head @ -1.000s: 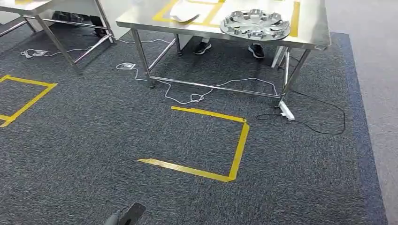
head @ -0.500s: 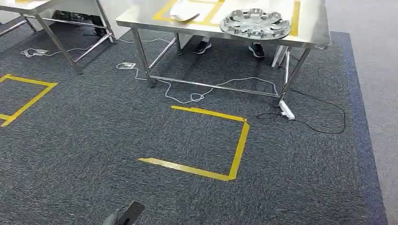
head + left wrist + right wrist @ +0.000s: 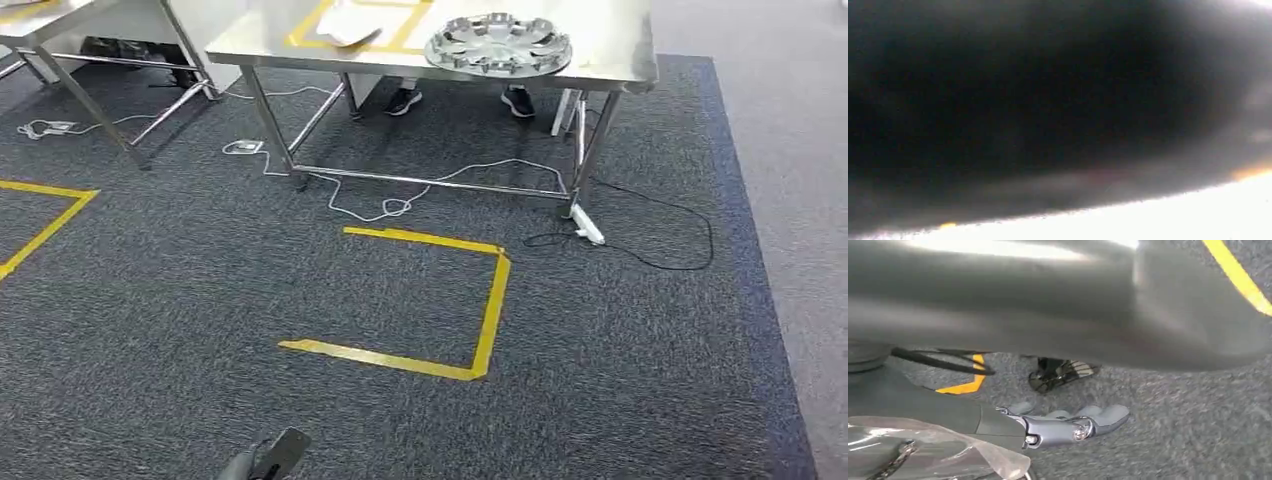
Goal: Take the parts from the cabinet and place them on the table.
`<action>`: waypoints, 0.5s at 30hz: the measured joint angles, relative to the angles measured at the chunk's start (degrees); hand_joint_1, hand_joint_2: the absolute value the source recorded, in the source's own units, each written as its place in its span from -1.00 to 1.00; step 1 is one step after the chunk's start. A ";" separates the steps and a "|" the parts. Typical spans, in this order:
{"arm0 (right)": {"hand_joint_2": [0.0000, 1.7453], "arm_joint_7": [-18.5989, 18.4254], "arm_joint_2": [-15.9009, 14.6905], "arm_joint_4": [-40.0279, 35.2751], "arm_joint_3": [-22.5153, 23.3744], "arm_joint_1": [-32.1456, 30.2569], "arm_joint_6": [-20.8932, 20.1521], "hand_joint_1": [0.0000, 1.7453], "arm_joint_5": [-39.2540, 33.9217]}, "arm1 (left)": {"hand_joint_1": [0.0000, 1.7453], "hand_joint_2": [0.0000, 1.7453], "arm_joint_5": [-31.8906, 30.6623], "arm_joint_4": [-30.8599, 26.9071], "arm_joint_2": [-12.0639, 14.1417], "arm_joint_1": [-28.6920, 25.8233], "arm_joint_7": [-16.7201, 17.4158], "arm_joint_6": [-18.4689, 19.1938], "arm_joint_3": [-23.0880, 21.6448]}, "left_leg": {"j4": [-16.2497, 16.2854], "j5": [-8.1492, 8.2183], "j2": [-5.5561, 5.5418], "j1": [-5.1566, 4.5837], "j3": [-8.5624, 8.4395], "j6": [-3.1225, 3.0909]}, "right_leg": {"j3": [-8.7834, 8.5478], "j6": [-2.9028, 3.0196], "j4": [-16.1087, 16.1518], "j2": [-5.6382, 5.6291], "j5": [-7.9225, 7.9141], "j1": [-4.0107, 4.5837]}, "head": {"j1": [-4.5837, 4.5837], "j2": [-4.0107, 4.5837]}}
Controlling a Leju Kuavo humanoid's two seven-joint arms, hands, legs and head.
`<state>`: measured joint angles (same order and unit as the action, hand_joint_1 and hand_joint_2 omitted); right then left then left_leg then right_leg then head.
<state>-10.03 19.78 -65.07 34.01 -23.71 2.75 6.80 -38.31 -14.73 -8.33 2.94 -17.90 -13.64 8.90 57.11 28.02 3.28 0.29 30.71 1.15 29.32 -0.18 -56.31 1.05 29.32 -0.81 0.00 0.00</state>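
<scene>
A silver hubcap [image 3: 498, 43] lies on the steel table [image 3: 620, 60] far ahead, beside a white flat part [image 3: 350, 27] on a yellow-taped patch. My right hand [image 3: 1073, 422] hangs low over the carpet, fingers stretched out flat with nothing between them. A crinkled clear plastic wrap [image 3: 933, 452] over something shiny shows close to that wrist. A small grey and dark piece of my left hand [image 3: 270, 458] pokes in at the head view's lower edge. The left wrist view is a dark blur, so how those fingers lie is hidden.
A yellow tape square [image 3: 430, 300] marks the dark carpet in front of the table. White and black cables [image 3: 390, 205] and a power strip [image 3: 588, 232] trail around the table legs. A person's shoes [image 3: 518, 100] stand behind the table. A second table [image 3: 60, 20] is at the left.
The whole picture has shifted left and slightly up, so the camera has turned to the right. The hubcap and white part stay put on the table.
</scene>
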 joint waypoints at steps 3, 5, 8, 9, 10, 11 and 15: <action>-1.00 0.22 0.00 0.24 0.33 0.30 -0.24 -1.00 0.35 | -1.00 -1.00 0.33 -0.02 0.00 -0.21 0.02 0.00 -0.07 | 11.53 7.33 -2.68 0.03 4.54 0.14 | 0.64 0.80 -0.06 -1.37 -0.50 0.19 | 0.17 0.00; -1.00 0.31 0.00 0.59 0.52 0.40 -0.39 -1.00 0.44 | -1.00 -1.00 0.50 -0.02 -0.02 -0.50 0.04 0.00 -0.07 | 18.05 9.16 -2.91 0.02 7.19 -0.08 | 0.83 0.88 -0.12 -2.71 -0.62 0.49 | 0.11 0.00; -1.00 0.39 0.00 0.98 0.94 0.56 -0.57 -1.00 0.41 | -1.00 -1.00 0.63 -0.09 0.07 -0.57 0.04 0.00 -0.09 | 9.04 2.86 -3.74 0.01 2.79 -0.80 | 0.66 0.85 -0.28 -4.81 -0.64 0.66 | 0.11 0.02; -1.00 0.39 0.00 0.98 0.94 0.56 -0.57 -1.00 0.41 | -1.00 -1.00 0.63 -0.09 0.07 -0.57 0.04 0.00 -0.09 | 9.04 2.86 -3.74 0.01 2.79 -0.80 | 0.66 0.85 -0.28 -4.81 -0.64 0.66 | 0.11 0.02; -1.00 0.39 0.00 0.98 0.94 0.56 -0.57 -1.00 0.41 | -1.00 -1.00 0.63 -0.09 0.07 -0.57 0.04 0.00 -0.09 | 9.04 2.86 -3.74 0.01 2.79 -0.80 | 0.66 0.85 -0.28 -4.81 -0.64 0.66 | 0.11 0.02; -1.00 0.39 0.00 0.98 0.94 0.56 -0.57 -1.00 0.41 | -1.00 -1.00 0.63 -0.09 0.07 -0.57 0.04 0.00 -0.09 | 9.04 2.86 -3.74 0.01 2.79 -0.80 | 0.66 0.85 -0.28 -4.81 -0.64 0.66 | 0.11 0.02; -1.00 0.48 0.00 1.14 1.07 0.78 -0.68 -1.00 0.33 | -1.00 -1.00 0.76 -0.22 0.11 -0.68 0.04 0.00 -0.17 | 1.47 0.26 -8.57 0.16 -0.76 -1.29 | 0.92 0.75 -0.37 -5.99 -0.66 0.52 | 0.06 0.00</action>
<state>-9.55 19.78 -63.93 35.08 -22.92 2.08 7.13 -37.55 -14.95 -8.22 2.26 -17.86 -13.64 8.72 58.58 28.28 -5.29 0.45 29.95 -0.14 30.24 0.57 -56.69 -4.94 28.65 -0.29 0.06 0.00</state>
